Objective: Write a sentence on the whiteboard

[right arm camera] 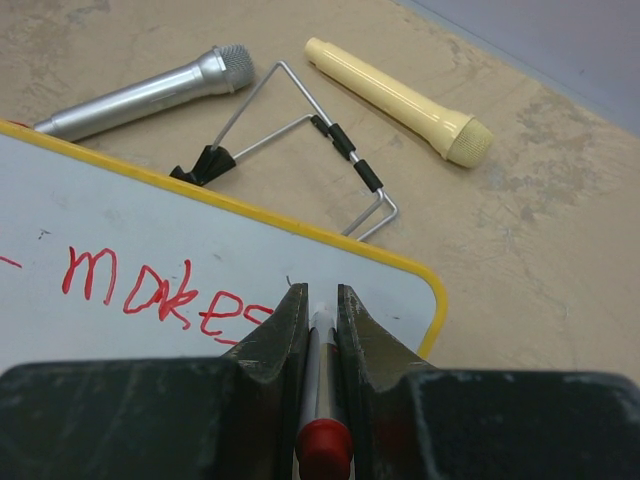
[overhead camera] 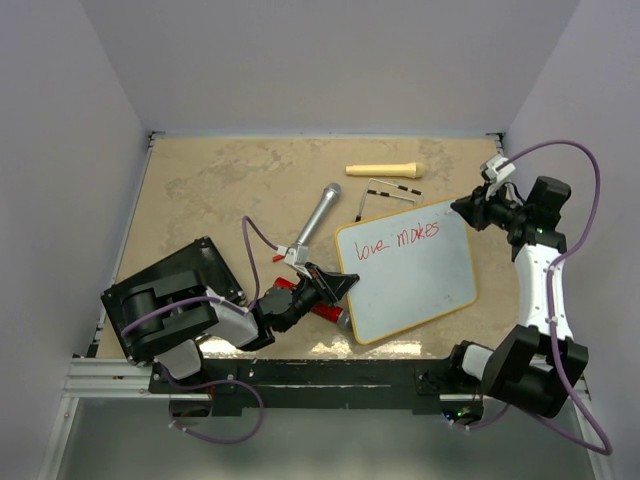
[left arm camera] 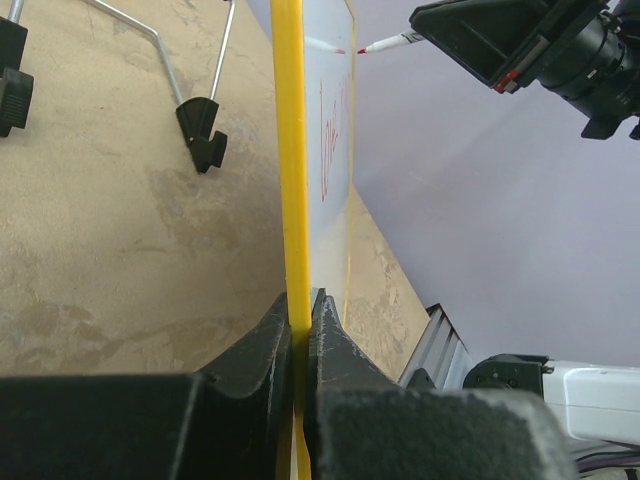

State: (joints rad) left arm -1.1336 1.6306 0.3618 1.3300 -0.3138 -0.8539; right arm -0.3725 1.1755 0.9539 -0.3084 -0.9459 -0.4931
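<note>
The whiteboard (overhead camera: pixel 410 285), white with a yellow frame, is held tilted above the table. The sentence (overhead camera: pixel 398 238) on it reads "love makes" in red. My left gripper (overhead camera: pixel 338 284) is shut on the board's left edge; the left wrist view shows the yellow frame (left arm camera: pixel 292 150) pinched between the fingers (left arm camera: pixel 262 350). My right gripper (overhead camera: pixel 466 208) hovers at the board's upper right corner, shut on a red-capped marker (right arm camera: pixel 322 420). The marker's tip (left arm camera: pixel 366 47) sits just off the board, past the word "makes" (right arm camera: pixel 150 290). Whether it touches, I cannot tell.
A silver microphone (overhead camera: pixel 318 215), a bent wire stand (overhead camera: pixel 386 192) and a cream handle-shaped object (overhead camera: pixel 385 169) lie behind the board. A red item (overhead camera: pixel 292 292) lies under my left wrist. A black flat box (overhead camera: pixel 170 295) sits near left. Walls close in all round.
</note>
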